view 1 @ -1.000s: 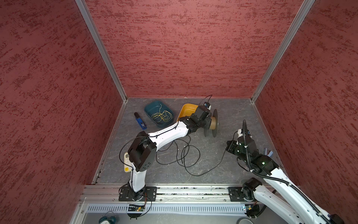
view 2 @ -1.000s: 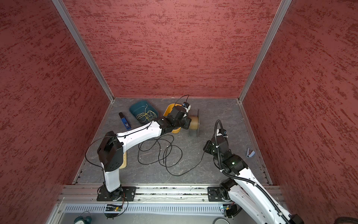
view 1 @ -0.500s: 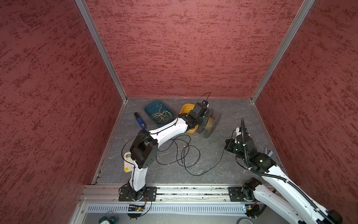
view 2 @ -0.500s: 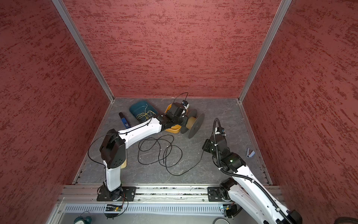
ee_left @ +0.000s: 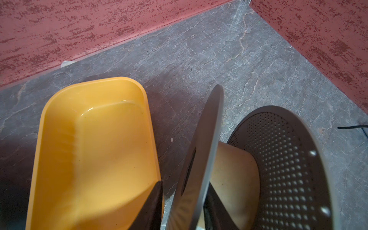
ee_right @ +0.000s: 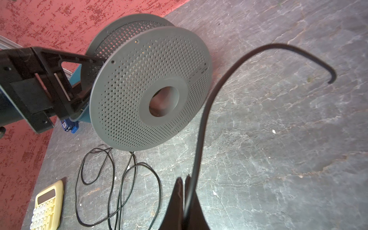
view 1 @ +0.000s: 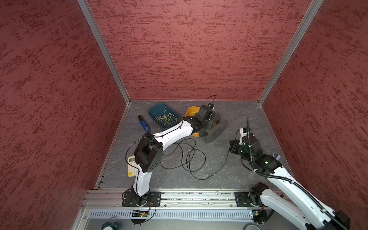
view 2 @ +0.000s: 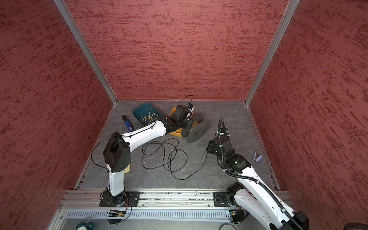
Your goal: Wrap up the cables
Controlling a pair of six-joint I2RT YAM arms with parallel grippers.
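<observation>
— Looking down from the top, where is the black cord?
— Its loops lie in the middle of the grey floor. One end runs out to 3 o'clock. The right claw is pinched tight on it there.
— And the left claw?
— It is at 1 o'clock from the loops. Its fingers stand apart, one on each side of a disc of the spool, beside the yellow tray.
</observation>
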